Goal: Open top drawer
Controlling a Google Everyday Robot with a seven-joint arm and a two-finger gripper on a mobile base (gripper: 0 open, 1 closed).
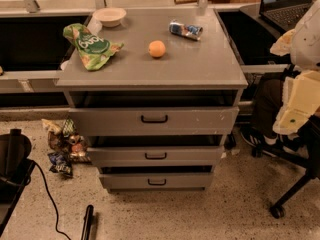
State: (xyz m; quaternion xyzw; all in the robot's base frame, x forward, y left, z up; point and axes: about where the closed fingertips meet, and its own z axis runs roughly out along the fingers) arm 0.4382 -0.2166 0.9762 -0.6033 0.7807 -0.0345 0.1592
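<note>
I see the top drawer point(200, 120) under a cabinet top point(200, 59) (orange point(157, 49), bag point(92, 45), can point(185, 29), bowl point(110, 16) on it), a dark gap above its front, my gripper point(299, 104) at the right edge, well apart from its handle point(154, 119).

End effector point(296, 109) right of top drawer point(200, 120)

The top drawer point(154, 120) and tabletop point(200, 59) look smooth matt grey, the drawer front scuffed white toward its right end. The green bag point(90, 45) is glossy film, the floor point(240, 199) speckled stone, and the gripper point(14, 151) at the right edge matt cream.
</note>
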